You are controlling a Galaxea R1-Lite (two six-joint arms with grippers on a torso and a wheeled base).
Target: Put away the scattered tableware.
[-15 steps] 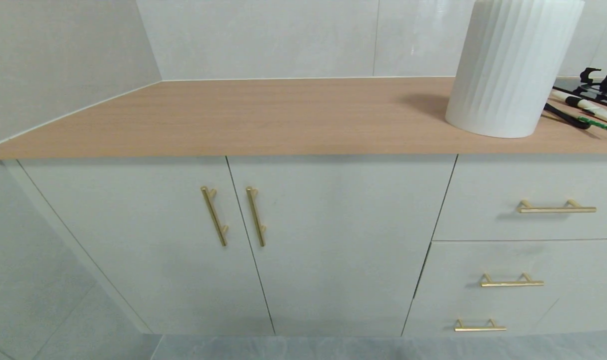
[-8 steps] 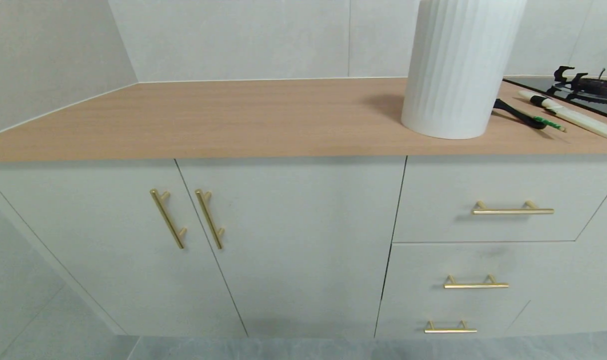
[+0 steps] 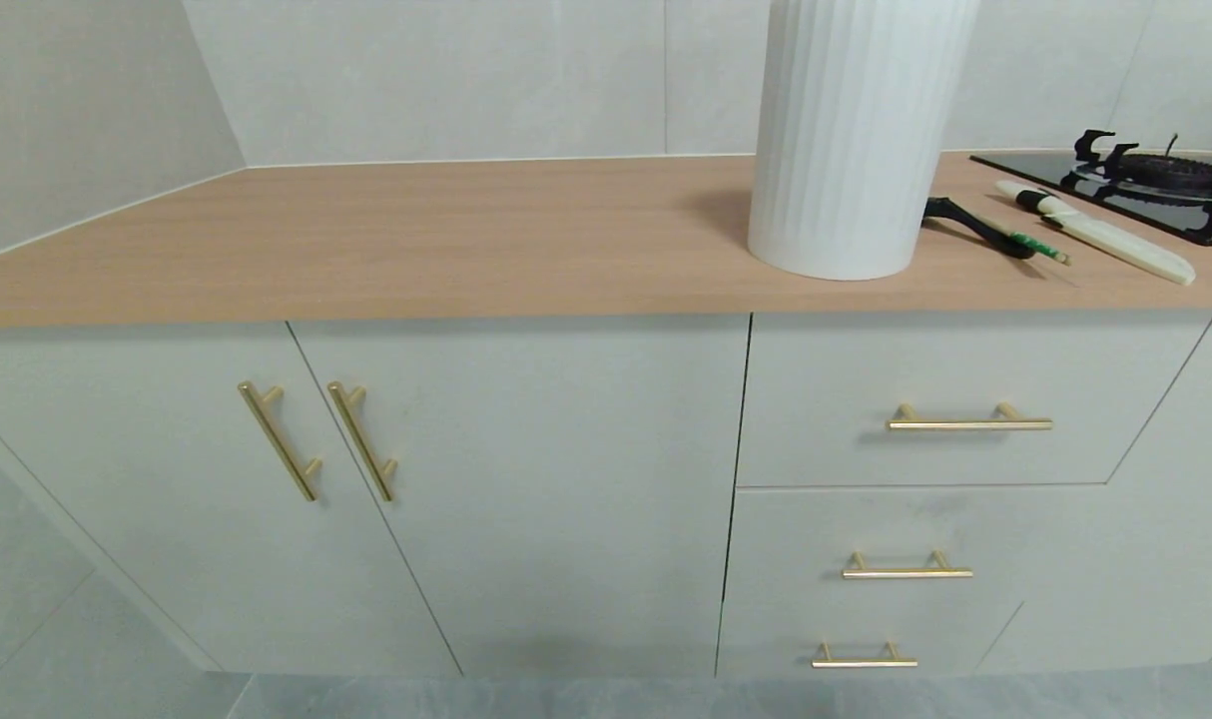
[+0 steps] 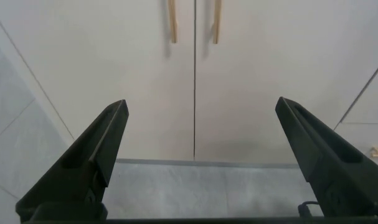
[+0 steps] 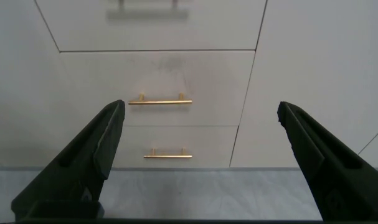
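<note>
On the wooden countertop (image 3: 416,240) at the right lie a cream-bladed knife with a black collar (image 3: 1100,233) and a black-handled utensil with a green tip (image 3: 995,238). A tall white ribbed container (image 3: 851,140) stands just left of them. My left gripper (image 4: 198,109) is open, held low and facing the double cabinet doors (image 4: 195,74). My right gripper (image 5: 198,115) is open too, facing the lower drawers (image 5: 157,87). Neither holds anything.
A black gas hob (image 3: 1155,185) occupies the counter's far right. Below are two doors with gold handles (image 3: 361,439) and three drawers with gold handles (image 3: 970,422). Tiled walls close the back and left; grey floor (image 3: 566,699) runs along the cabinet base.
The whole head view has slid left across the earlier frames to now, so the camera has turned or moved right; the knife and hob show more fully. Nothing on the counter moved.
</note>
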